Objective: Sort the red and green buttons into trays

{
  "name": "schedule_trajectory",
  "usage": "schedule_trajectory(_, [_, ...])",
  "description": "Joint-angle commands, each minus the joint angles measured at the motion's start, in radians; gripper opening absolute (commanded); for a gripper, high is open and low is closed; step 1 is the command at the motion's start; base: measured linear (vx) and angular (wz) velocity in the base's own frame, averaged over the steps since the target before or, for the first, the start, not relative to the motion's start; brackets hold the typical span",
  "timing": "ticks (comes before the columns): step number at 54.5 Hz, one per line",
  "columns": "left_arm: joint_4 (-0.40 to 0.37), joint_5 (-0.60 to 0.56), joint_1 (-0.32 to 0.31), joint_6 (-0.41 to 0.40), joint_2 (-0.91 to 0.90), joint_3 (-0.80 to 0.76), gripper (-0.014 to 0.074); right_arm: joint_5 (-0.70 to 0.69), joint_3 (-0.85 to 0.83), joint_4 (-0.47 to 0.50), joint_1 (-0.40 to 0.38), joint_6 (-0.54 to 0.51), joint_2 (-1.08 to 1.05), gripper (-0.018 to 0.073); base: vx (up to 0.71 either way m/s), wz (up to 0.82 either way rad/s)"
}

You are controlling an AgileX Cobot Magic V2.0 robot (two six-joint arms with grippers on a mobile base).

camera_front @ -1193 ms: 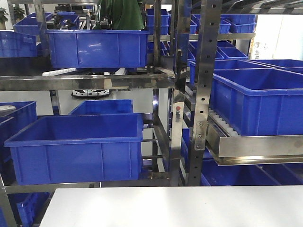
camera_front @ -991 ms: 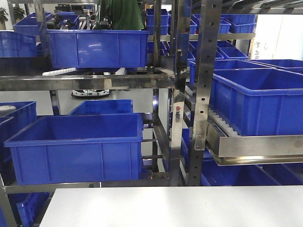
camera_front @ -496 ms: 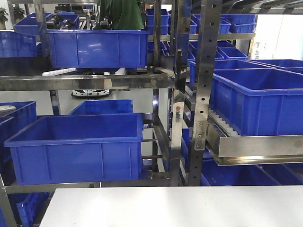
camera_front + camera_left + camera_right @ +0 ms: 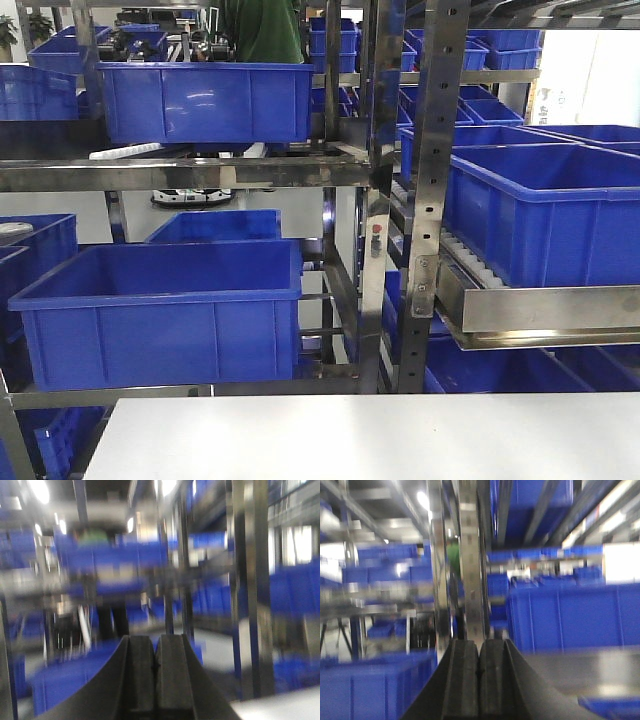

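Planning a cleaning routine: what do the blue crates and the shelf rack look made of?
Blue crates: likely moulded plastic, semi-gloss, judging by ribbed walls and soft highlights. Shelf rack: looks like polished or stainless steel, given mirror-like reflections and punched holes.

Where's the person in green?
Front view, top, left of centre: the person in green is behind the upper-shelf blue crate, left of the perforated steel upright.

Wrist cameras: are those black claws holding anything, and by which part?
Nothing is held. The left gripper and the right gripper are both shut, jaws pressed together with nothing between them.
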Motion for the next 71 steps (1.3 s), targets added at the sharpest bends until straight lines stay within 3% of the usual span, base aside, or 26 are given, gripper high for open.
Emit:
schedule_trajectory(1, [-0.017,-0.109,-0.003,0.061,0.112,-0.156,-0.0006,-0.107,-0.176,-0.006,-0.004,-0.049,0.136,-0.0008,0.0,-0.01])
schedule_trajectory(8, [-0.019,-0.086,-0.003,0.089,0.36,-0.328,-0.0006,-0.093,-0.334,-0.006,-0.004,-0.123,0.381,-0.0008,0.0,0.0])
schedule_trajectory(19, [-0.019,-0.089,-0.004,0.081,0.703,-0.501,-0.0006,-0.1,-0.449,-0.002,-0.004,-0.123,0.692,-0.0008,0.0,0.0])
schedule_trajectory(34, [-0.017,-0.132,-0.004,0.081,0.904,-0.545,0.0045,-0.096,-0.452,0.001,-0.004,-0.106,0.793,0.0036,0.0,0.0])
schedule_trajectory(39, [-0.017,-0.131,-0.004,0.081,0.915,-0.545,0.0115,-0.095,-0.452,0.0,-0.004,-0.106,0.792,0.0109,0.0,0.0])
schedule_trajectory(45, [-0.017,-0.135,-0.004,0.081,0.917,-0.545,0.025,-0.091,-0.452,0.001,-0.004,-0.105,0.792,0.0264,0.0,0.0])
schedule_trajectory(53, [-0.018,-0.135,-0.004,0.081,0.917,-0.545,0.0468,-0.117,-0.452,0.005,-0.004,-0.102,0.793,0.0561,0.0,0.0])
schedule_trajectory(58, [-0.018,-0.135,-0.004,0.081,0.917,-0.545,0.0557,-0.129,-0.452,0.005,-0.004,-0.103,0.79,0.0688,0.0,0.0])
schedule_trajectory(62, [-0.018,-0.133,-0.004,0.081,0.917,-0.545,0.0598,-0.149,-0.451,0.028,-0.002,-0.062,0.79,0.0731,0.0,0.0])
schedule_trajectory(71, [-0.02,-0.13,-0.004,0.081,0.917,-0.545,0.0596,-0.266,-0.308,-0.03,-0.002,-0.017,0.895,0.0716,0.0,0.0])
